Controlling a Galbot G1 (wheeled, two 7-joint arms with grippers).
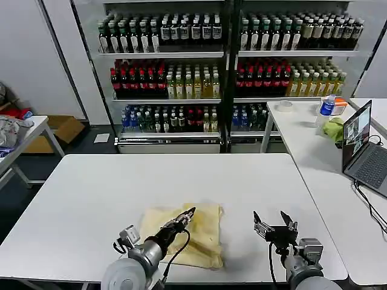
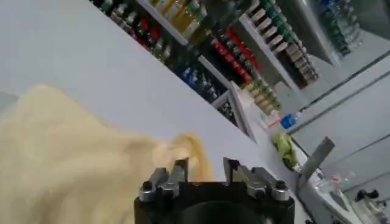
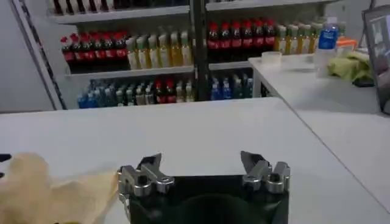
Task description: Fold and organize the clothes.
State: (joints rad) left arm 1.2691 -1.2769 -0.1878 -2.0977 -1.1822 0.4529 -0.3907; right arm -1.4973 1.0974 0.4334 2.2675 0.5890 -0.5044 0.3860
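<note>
garment (image 1: 195,232): lies on the table (image 1: 91,199) near its front edge, about midway along it.
left pincer (image 1: 188,214): over the garment's middle, its arm reaching in from the front edge.
right pincer (image 1: 273,219): above bare table to the right of the garment, apart from it, fingers spread.
shelves of bottles (image 1: 224,66): behind the table, across the far wall.
second table (image 1: 308,139): to the right, running back toward the shelves.
laptop (image 1: 363,148): on the second table, at its right side.
green cloth (image 1: 333,128): on the second table, just left of the laptop.
bottle (image 1: 327,109): on the second table, just behind the green cloth.
cardboard box (image 1: 60,130): on the floor at far left, behind a side table.
</note>
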